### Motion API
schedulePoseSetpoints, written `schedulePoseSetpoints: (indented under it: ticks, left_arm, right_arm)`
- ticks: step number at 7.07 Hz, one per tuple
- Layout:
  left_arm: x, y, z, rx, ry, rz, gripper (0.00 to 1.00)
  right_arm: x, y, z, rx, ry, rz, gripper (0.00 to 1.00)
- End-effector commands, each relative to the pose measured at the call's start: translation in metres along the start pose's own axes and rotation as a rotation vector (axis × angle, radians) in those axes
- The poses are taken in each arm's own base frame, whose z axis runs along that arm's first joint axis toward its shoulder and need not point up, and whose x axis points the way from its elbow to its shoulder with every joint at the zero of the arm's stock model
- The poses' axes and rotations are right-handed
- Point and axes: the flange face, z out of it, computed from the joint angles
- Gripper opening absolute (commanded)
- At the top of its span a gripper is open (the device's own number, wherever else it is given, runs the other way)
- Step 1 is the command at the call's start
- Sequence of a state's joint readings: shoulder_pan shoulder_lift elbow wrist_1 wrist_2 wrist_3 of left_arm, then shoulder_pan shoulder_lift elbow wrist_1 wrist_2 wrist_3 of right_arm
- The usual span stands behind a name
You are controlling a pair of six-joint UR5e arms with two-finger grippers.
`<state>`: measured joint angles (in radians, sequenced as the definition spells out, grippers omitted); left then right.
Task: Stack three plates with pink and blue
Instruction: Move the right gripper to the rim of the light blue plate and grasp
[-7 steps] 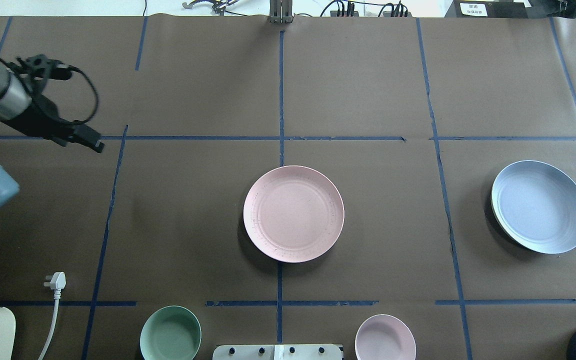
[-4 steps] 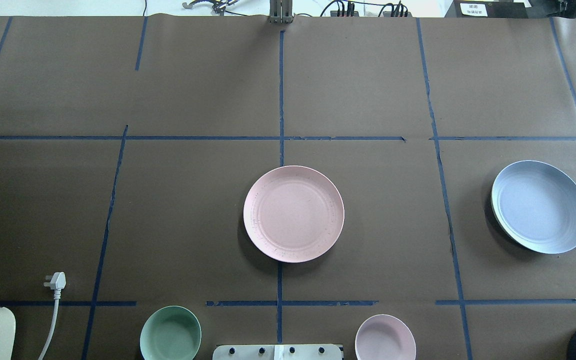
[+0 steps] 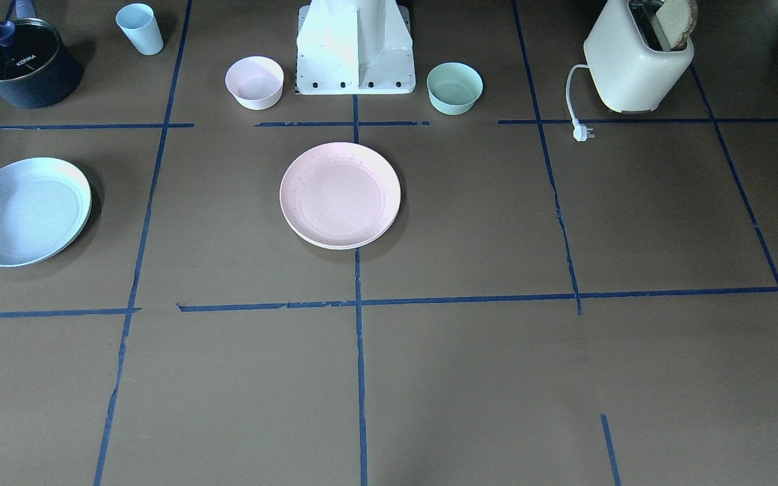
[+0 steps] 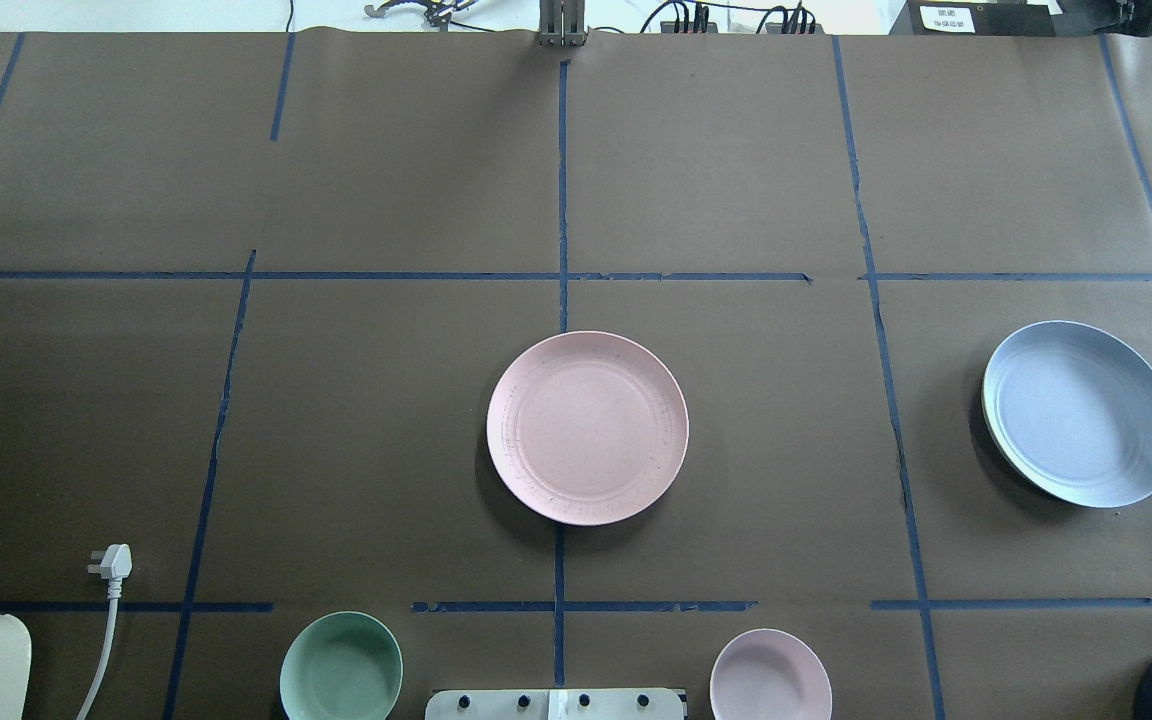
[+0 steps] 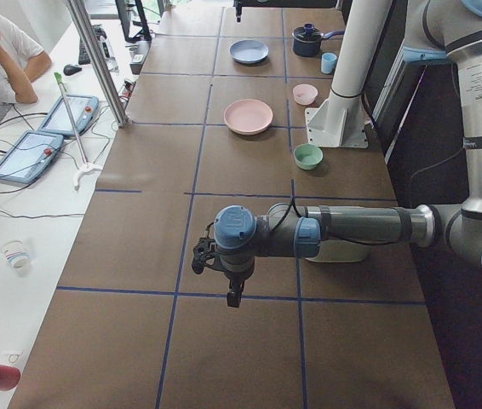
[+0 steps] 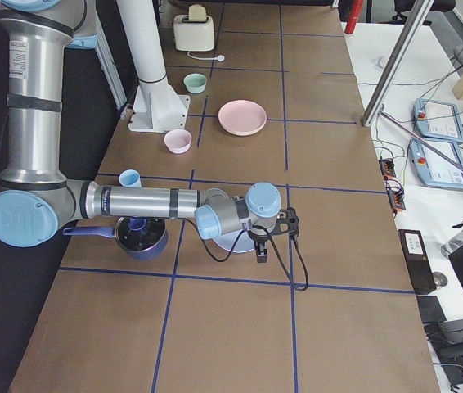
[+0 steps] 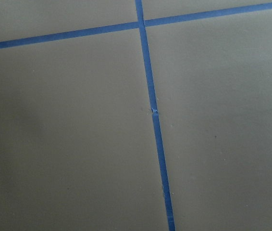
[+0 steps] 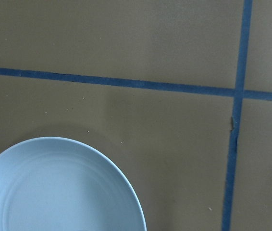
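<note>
The pale pink plate (image 4: 587,428) lies at the table's middle, also in the front view (image 3: 340,196). The pale blue plate (image 4: 1081,413) lies at the right, seen too in the front view (image 3: 24,210) and the right wrist view (image 8: 54,187). A thin cream rim (image 4: 985,405) shows under its left edge, so it seems to rest on the cream plate. The left gripper (image 5: 235,294) hangs over bare table far left of the plates. The right gripper (image 6: 262,255) hangs beside the blue plate. Each shows only in a side view, so I cannot tell whether they are open or shut.
Near the robot base (image 3: 355,47) stand a small pink bowl (image 3: 254,82) and a mint-green bowl (image 3: 454,88). A blue cup (image 3: 140,28) and a dark pot (image 3: 21,62) stand on the robot's right. A toaster (image 3: 639,61) with its plug (image 3: 581,131) stands on its left.
The left arm, at the overhead view's left edge one second ago, has left that view. The plates and bowls have not moved.
</note>
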<state>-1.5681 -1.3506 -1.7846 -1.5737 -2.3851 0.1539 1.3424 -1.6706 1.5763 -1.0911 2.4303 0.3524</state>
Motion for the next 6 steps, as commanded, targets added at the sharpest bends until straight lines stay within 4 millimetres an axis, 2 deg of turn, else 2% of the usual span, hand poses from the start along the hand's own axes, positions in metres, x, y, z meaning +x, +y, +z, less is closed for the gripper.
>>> schedulePoseSetpoints:
  ticks: [1,3,4,5,6]
  left_arm:
    - [0.002,0.000,-0.003,0.005,-0.001,0.002,1.00]
    - [0.003,-0.001,-0.003,0.006,-0.001,0.003,1.00]
    - [0.004,-0.001,-0.004,0.008,-0.001,0.005,1.00]
    - [0.004,0.000,-0.004,0.009,0.002,0.005,1.00]
    - [0.004,0.000,-0.004,0.009,0.007,0.004,1.00]
  right_arm:
    - [-0.008,0.021,0.062,0.062,-0.081,0.074,0.99]
    - [-0.010,0.048,0.089,0.027,-0.072,0.060,0.98]
    - [-0.007,0.057,0.097,0.021,-0.045,0.057,0.83]
    - [-0.005,0.062,0.097,0.016,-0.043,0.052,0.56]
    - [-0.007,0.062,0.096,0.018,-0.044,0.050,0.20]
